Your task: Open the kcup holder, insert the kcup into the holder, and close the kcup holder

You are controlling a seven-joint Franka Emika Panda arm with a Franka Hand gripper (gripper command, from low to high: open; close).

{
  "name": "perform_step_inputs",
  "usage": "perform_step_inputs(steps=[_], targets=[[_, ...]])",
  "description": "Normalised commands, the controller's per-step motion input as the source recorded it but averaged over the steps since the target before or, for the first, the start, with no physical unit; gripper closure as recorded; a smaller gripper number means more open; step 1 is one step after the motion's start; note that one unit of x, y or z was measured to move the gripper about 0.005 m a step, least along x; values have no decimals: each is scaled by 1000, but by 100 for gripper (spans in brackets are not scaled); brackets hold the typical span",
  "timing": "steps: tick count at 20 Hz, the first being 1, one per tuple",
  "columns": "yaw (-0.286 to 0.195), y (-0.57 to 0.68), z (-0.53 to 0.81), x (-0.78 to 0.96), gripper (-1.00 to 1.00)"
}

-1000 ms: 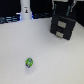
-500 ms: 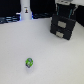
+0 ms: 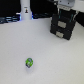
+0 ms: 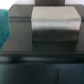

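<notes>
The kcup holder (image 3: 63, 26) is a black boxy unit with two stacked front panels, standing at the back of the white table on the exterior view's right. It looks shut. The kcup (image 3: 29, 62) is a tiny green pod with blue and white marks, lying alone on the table near the front, far from the holder. My gripper (image 3: 65, 8) hangs right above the holder's top; its fingers are too blurred to read. The wrist view is blurred: a flat black surface (image 4: 30, 42) with a grey boxy block (image 4: 55, 22), and no fingertips that I can make out.
The white cylindrical robot base (image 3: 25, 10) stands at the back, on the exterior view's left of the holder. Dark clutter lines the back edge of the table (image 3: 45, 55). A teal shape (image 4: 4, 26) shows at one edge of the wrist view.
The gripper has moved down toward the holder's top and the pod lies where it was.
</notes>
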Motion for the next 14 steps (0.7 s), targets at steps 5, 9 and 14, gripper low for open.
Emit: perform_step_inputs(steps=[5, 9, 14], targets=[[-26, 34, -383, -351, -100], [7, -17, -393, -383, -100], [8, -6, -313, -261, -100]])
